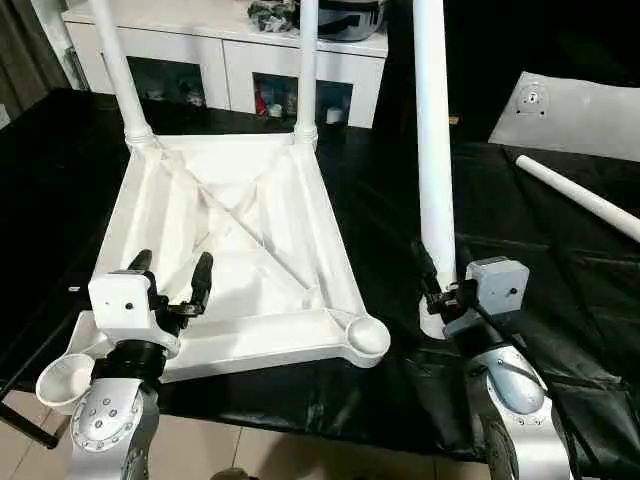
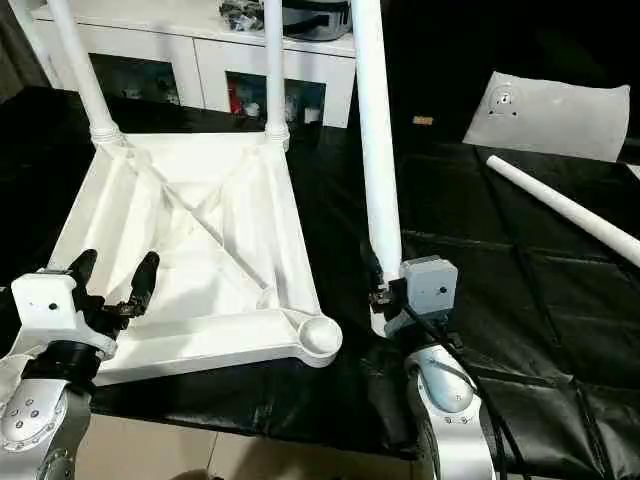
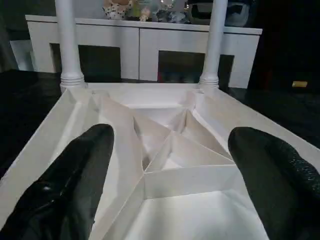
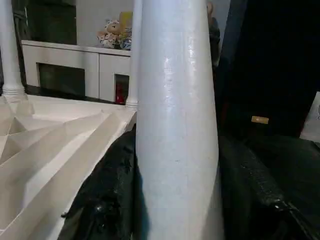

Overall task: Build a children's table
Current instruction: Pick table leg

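So two legs in, third one standing ready beside the tabletop.

Upside-down tabletop (image 1: 240, 250) sits on the black-covered worktop (image 1: 560, 260), ribbed glossy plastic, so the round sockets face up. Right claw (image 1: 432, 290) grips a smooth tapered leg (image 1: 434, 150) upright just right of it; left claw (image 1: 172, 282) hangs wide open, empty, over its near rim.

The upturned table (image 1: 240, 250) is showing smooth white plastic with a soft sheen, its ribs crisp-edged. The upright leg (image 4: 175, 125) is gleaming, glossy and smooth. A black sheet (image 1: 560, 270) covering the worktop is looking like crinkled, shiny plastic film. The forearms (image 1: 515, 385) are glinting as brushed silver metal.
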